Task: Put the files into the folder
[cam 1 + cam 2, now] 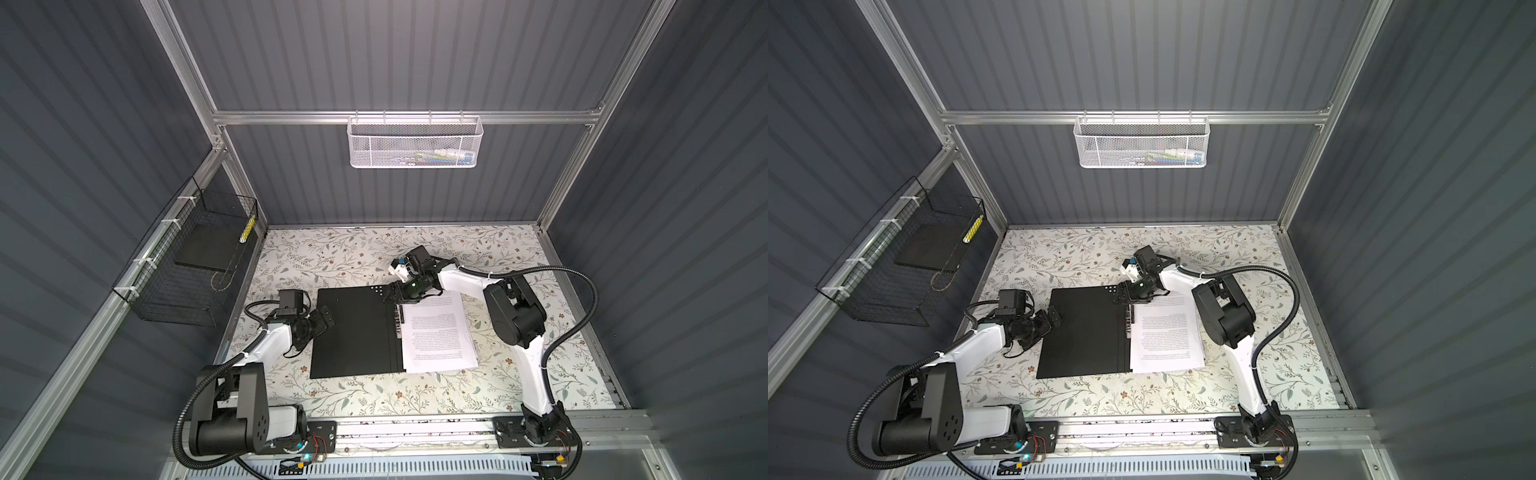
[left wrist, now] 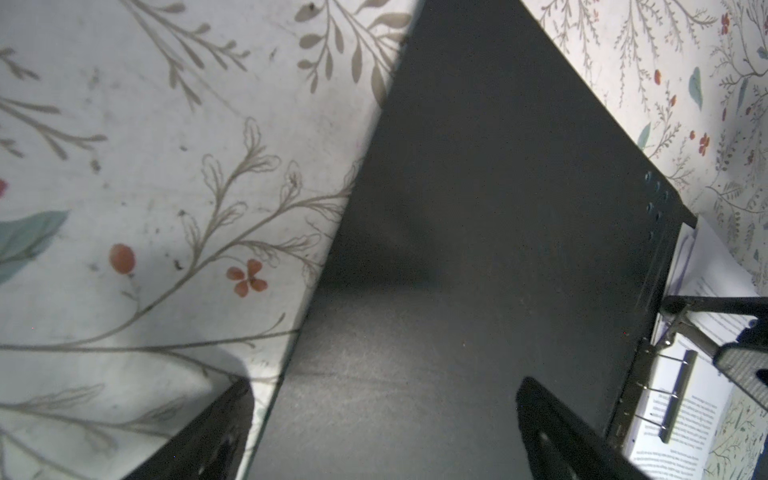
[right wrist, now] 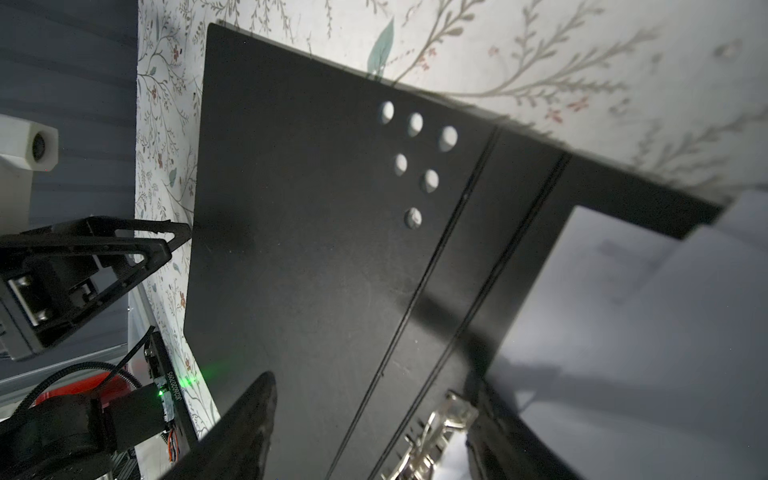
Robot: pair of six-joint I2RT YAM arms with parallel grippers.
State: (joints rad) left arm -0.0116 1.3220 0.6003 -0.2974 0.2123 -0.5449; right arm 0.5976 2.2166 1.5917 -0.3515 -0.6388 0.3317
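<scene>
Seemingly to pin the files (image 1: 436, 332), the right claw (image 1: 394, 297) straddles the clip (image 1: 400, 322), spread; the left claw (image 1: 328, 316), spread too, flanks the folder (image 1: 353, 336) mid-frame.

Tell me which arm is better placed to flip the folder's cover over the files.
Left. The left gripper, open, straddles the outer edge of the folder, likely ready to lift that cover. The right gripper is at the spine's far end by the clip, beside the files.
</scene>
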